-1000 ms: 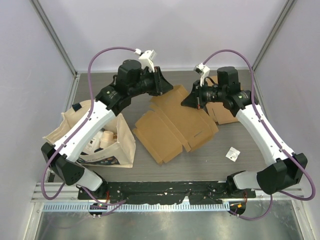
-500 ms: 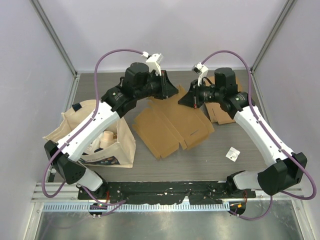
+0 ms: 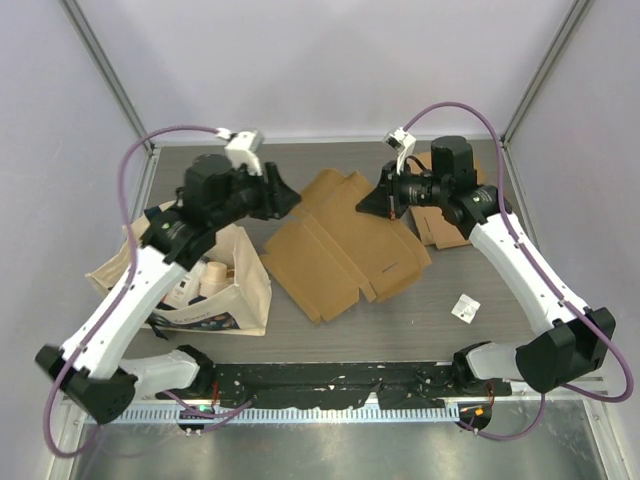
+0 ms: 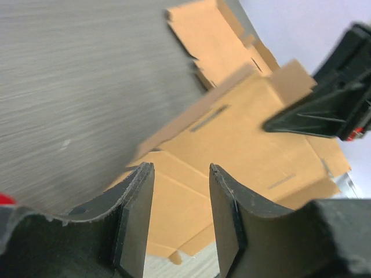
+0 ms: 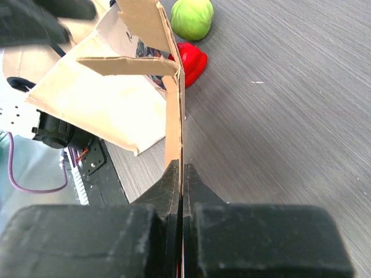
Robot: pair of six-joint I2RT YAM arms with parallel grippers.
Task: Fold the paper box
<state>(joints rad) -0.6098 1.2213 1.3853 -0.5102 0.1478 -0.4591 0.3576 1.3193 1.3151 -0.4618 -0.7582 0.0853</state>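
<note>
Two hands flank the flattened paper box (image 3: 345, 245) at the centre of the table (image 3: 420, 310) in the top view. The left hand (image 3: 288, 196) sits just beside the box's far-left edge, and the right hand (image 3: 372, 203) meets its far-right flap. Left wrist view: fingers (image 4: 136, 214) parted, nothing between them, box beyond the tips. Right wrist view: jaws closed on an upright flap's edge, gripping the box.
</note>
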